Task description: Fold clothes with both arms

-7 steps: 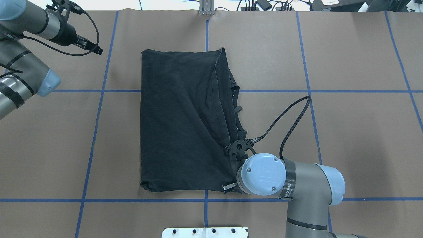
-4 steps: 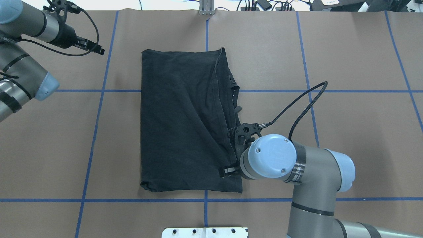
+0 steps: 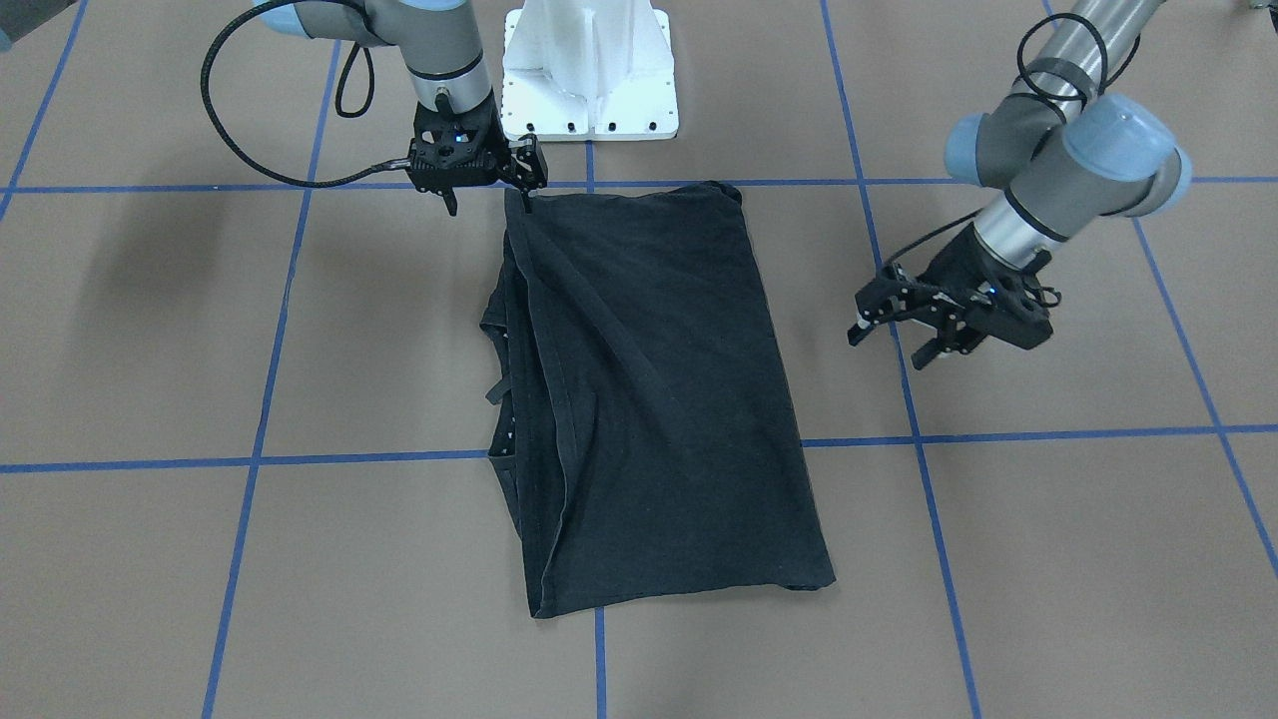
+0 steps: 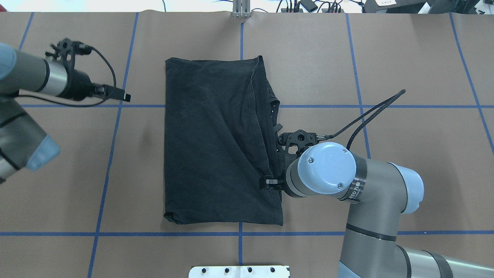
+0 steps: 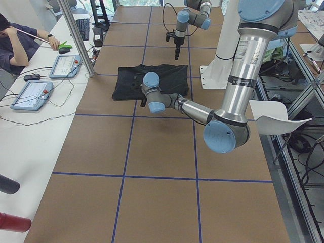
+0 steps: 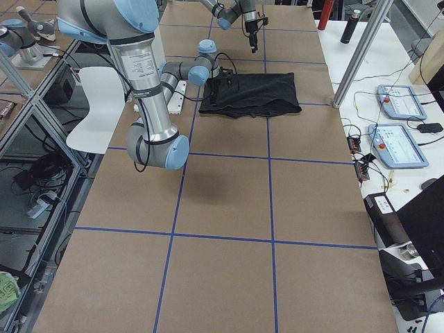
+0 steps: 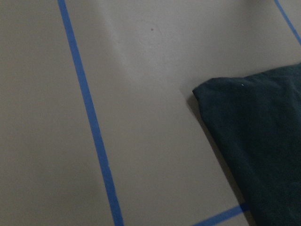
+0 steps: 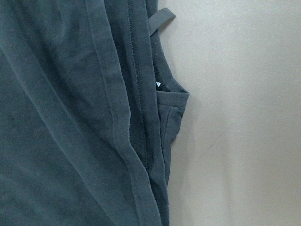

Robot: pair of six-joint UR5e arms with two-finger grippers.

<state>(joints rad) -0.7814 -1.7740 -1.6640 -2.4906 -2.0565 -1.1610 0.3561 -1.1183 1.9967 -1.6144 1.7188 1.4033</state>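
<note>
The black T-shirt [image 4: 216, 143] lies folded in a long rectangle at mid-table, plain black side up, with loose folds along its right edge [image 8: 70, 117]. No print shows. It also shows in the front view [image 3: 659, 399]. My right gripper [image 3: 489, 195] hovers open and empty over the shirt's near right corner. In the overhead view only one of its fingertips [image 4: 268, 181] shows beside the wrist. My left gripper [image 3: 889, 345] is open and empty, above bare table left of the shirt, also in the overhead view [image 4: 122, 95]. The left wrist view shows one shirt corner [image 7: 263, 141].
Brown table cover with a blue tape grid [image 4: 115, 154]. The white pedestal base [image 3: 589, 70] stands at the robot's edge. A metal post [image 4: 241, 9] and cables are at the far edge. An operator [image 5: 10, 40] and tablets [image 5: 63, 66] are at a side desk.
My right gripper has moved from the shirt's near right corner farther along its right edge. My left gripper has moved nearer the robot and slightly toward the shirt. The shirt lies unchanged.
</note>
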